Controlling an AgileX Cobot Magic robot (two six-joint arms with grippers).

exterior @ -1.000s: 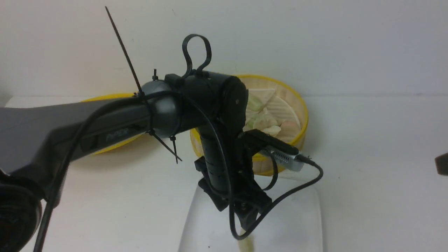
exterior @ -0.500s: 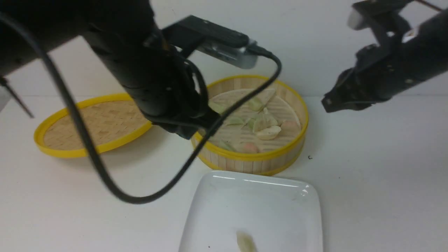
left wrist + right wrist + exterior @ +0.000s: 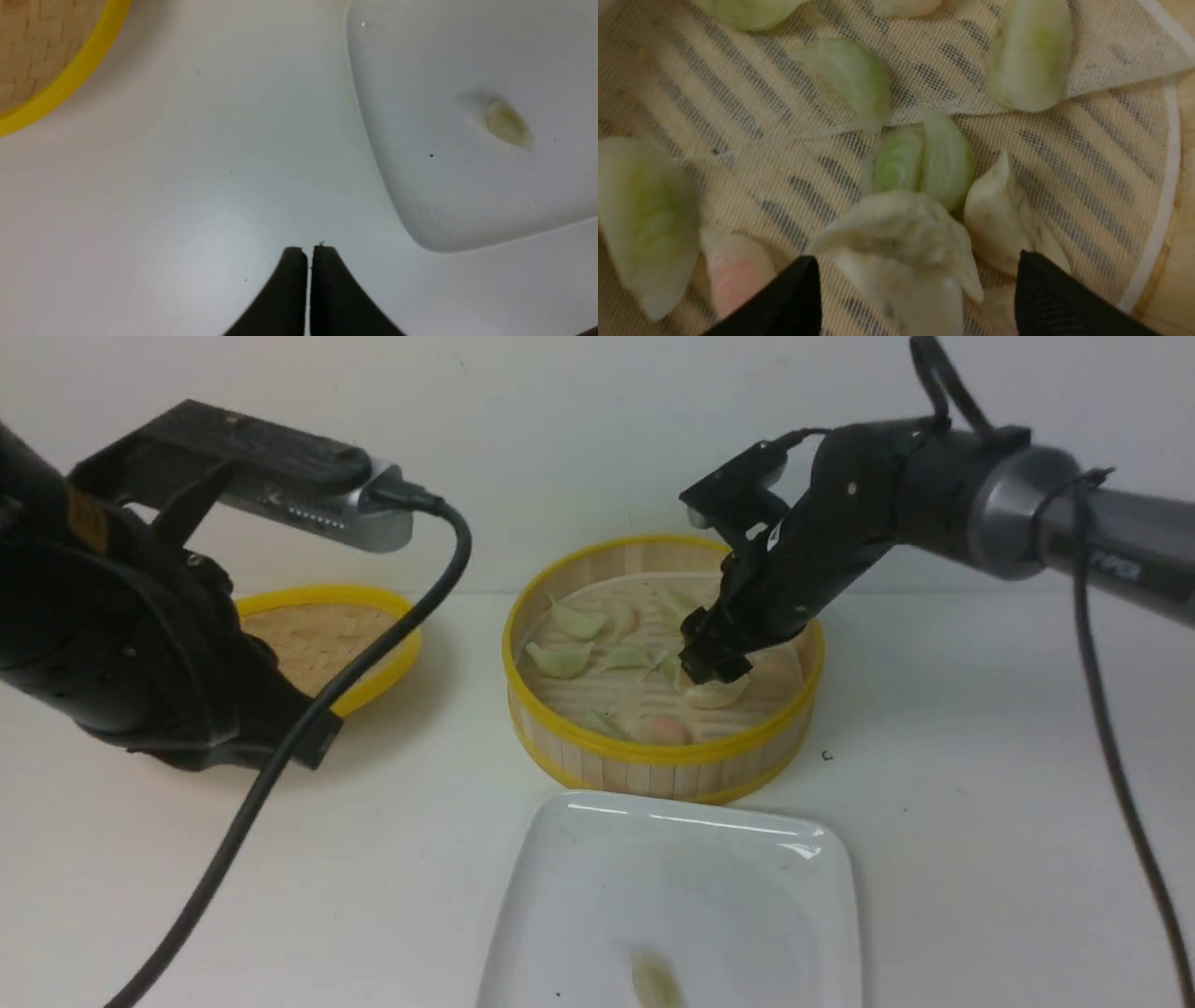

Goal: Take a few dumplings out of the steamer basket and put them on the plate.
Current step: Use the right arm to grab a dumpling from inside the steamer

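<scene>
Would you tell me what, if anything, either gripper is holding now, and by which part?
Nothing is held: the left gripper is shut on nothing, and the right gripper is open around a whitish pleated dumpling.

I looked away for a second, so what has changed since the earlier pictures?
The left gripper swung away to the left, off the plate. The right gripper came in over the steamer basket and opened. The dumpling on the plate stayed put.

Plate (image 3: 672,896): glossy, smooth. Basket (image 3: 653,765): pale bamboo-like wood slats, mesh cloth liner (image 3: 1041,154) inside. Lid (image 3: 322,639): woven, textured, yellow rim smooth. Bench (image 3: 980,803): smooth, faint sheen. Camera (image 3: 373,518) casing: silvery, metallic-looking.
</scene>
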